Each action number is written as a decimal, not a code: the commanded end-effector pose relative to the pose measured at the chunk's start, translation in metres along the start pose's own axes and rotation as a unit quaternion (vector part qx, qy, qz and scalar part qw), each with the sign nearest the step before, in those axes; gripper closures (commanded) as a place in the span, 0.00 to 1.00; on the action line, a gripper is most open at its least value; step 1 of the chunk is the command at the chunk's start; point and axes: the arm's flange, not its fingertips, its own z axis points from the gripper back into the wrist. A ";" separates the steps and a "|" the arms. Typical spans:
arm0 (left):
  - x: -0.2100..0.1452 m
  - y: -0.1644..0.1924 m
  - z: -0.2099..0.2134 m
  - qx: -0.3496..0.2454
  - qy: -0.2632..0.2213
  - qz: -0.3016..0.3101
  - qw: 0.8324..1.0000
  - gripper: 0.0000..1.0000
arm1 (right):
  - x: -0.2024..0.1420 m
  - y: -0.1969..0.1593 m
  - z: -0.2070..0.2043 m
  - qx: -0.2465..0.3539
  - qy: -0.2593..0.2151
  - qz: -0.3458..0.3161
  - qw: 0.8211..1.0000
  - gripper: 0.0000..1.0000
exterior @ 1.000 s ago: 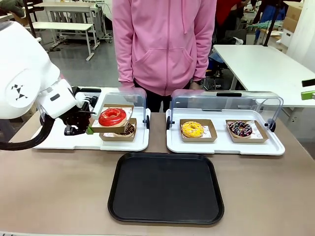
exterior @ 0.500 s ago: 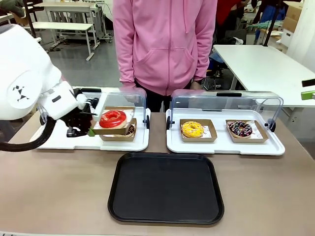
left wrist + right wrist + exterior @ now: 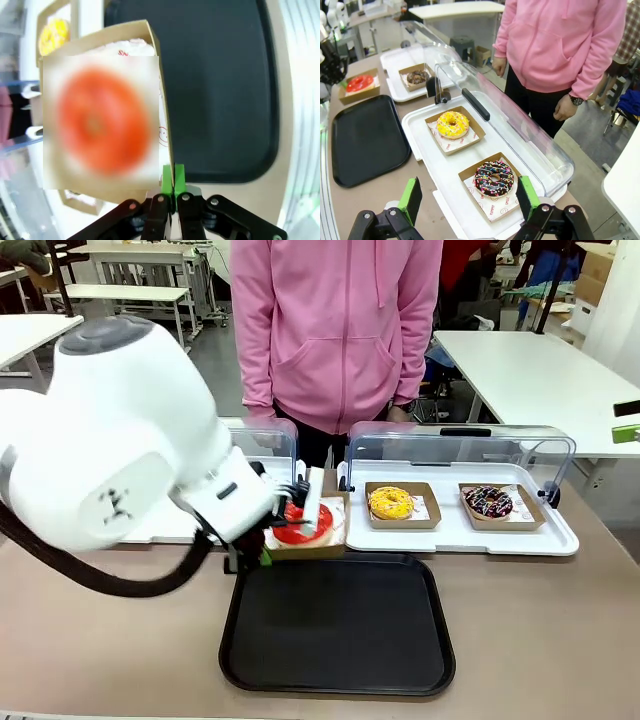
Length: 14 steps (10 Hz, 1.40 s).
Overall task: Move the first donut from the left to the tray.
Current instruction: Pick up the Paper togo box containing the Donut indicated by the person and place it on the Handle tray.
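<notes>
The left gripper (image 3: 170, 186) has its green-padded fingers (image 3: 166, 176) pinched tight on the edge of the brown cardboard holder that carries the red donut (image 3: 300, 523). In the front view the holder hangs tilted just past the near edge of the left white display tray (image 3: 150, 530), at the far left corner of the black tray (image 3: 337, 625) — whether it already overlaps the tray's rim is hard to judge, since the big white arm covers part of it. In the left wrist view the donut (image 3: 102, 121) is only a blurred red patch on its white liner, with the black tray (image 3: 225, 85) spread out beside and beneath it.

The right gripper (image 3: 467, 197) hovers with its fingers spread wide and nothing between them, off to the right of the right display tray (image 3: 420, 125), whose clear lid stands raised. There sit a yellow donut (image 3: 452, 124) and a chocolate donut with sprinkles (image 3: 494, 178), each in its own cardboard holder. Another chocolate donut (image 3: 416, 77) stays in the left display tray.

A person in a pink hoodie (image 3: 335, 330) stands at the far side of the counter (image 3: 540, 630), hands down at the sides.
</notes>
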 end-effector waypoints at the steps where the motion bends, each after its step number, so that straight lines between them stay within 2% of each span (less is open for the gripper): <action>1: -0.014 -0.045 -0.017 0.011 0.014 0.015 1.000 0.99 | 0.001 -0.001 -0.002 -0.003 -0.015 0.006 1.000 0.00; 3: -0.003 -0.066 -0.029 0.022 0.025 0.001 0.999 0.99 | 0.001 -0.001 -0.002 -0.003 -0.015 0.006 1.000 0.00; 5: 0.000 -0.072 -0.043 0.025 0.026 -0.013 0.999 0.99 | 0.001 -0.001 -0.002 -0.003 -0.015 0.006 1.000 0.00; 14: -0.003 -0.087 -0.109 0.019 0.062 -0.001 0.998 0.99 | 0.001 -0.001 -0.002 -0.003 -0.015 0.006 1.000 0.00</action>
